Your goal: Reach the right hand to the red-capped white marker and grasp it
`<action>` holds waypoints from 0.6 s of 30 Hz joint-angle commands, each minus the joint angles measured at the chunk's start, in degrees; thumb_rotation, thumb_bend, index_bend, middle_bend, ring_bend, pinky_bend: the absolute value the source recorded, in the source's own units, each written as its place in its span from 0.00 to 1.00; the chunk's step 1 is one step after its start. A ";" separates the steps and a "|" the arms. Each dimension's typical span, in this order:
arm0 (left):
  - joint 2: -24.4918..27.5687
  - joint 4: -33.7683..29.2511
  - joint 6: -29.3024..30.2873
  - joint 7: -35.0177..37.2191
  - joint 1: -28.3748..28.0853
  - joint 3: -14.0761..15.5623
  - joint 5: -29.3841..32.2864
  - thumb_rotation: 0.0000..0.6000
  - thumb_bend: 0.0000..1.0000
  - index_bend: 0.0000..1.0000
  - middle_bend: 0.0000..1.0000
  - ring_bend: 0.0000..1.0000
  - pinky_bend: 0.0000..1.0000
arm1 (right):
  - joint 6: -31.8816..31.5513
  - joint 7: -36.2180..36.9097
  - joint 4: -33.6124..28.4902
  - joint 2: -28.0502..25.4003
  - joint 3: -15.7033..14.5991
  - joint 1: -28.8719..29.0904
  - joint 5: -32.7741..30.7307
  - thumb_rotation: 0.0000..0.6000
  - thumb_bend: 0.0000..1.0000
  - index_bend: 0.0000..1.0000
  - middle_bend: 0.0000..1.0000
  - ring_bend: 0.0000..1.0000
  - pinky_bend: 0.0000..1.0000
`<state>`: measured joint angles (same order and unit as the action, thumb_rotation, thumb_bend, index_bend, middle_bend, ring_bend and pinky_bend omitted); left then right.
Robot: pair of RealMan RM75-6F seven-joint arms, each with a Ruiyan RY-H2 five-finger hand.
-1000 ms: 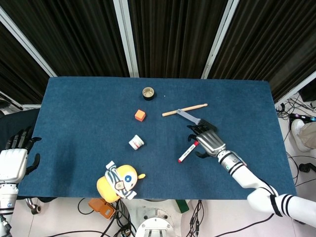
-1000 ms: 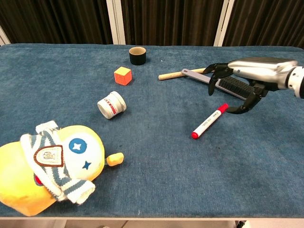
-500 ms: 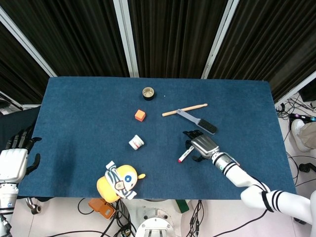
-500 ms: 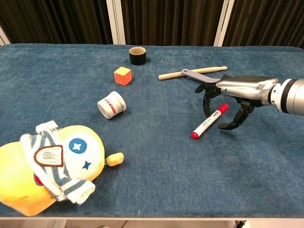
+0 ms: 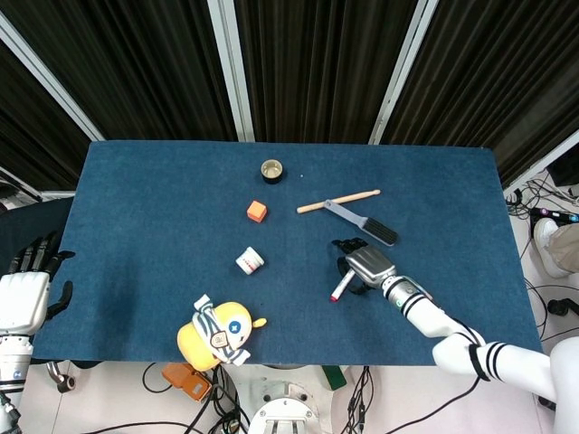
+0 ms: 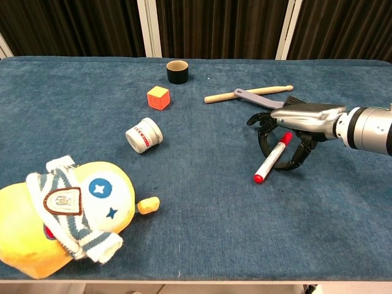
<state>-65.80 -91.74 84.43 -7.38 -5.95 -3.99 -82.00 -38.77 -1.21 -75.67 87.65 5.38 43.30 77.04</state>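
Note:
The red-capped white marker lies on the blue cloth, right of centre, one red end toward the front. My right hand hangs low over its far end, palm down. The fingers curl down on the marker's left and the thumb on its right, with the thumb tip touching it. In the head view the marker sticks out from under the right hand toward the front left. My left hand hangs off the table's left edge, fingers apart and holding nothing.
Just behind the right hand lie a grey brush and a wooden stick. Further left are a black cup, an orange cube, a small white jar on its side and a yellow plush toy.
The right hand has come down and leftward over the marker, its fingers curling in around it. The marker has swung to a steeper angle. The left hand has not moved.

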 commanded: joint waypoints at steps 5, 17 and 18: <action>-0.02 -0.07 0.02 0.02 0.06 0.06 0.01 1.00 0.45 0.26 0.00 0.00 0.12 | -0.95 1.33 0.27 -0.01 -0.11 0.16 0.43 1.00 0.44 0.69 0.10 0.16 0.14; -0.05 -0.32 0.16 -0.07 0.17 0.01 0.16 1.00 0.45 0.26 0.00 0.00 0.12 | -8.96 3.95 -6.30 -5.73 4.44 -0.53 1.09 1.00 0.51 0.70 0.10 0.17 0.14; -0.04 -0.33 0.17 -0.08 0.19 0.03 0.15 1.00 0.45 0.26 0.00 0.00 0.12 | -10.03 4.13 -7.17 -6.43 5.03 -0.73 1.13 1.00 0.51 0.70 0.10 0.17 0.14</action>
<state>-65.84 -92.08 84.60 -7.48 -5.76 -3.95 -81.85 -46.97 2.41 -81.17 82.69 9.12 42.97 77.98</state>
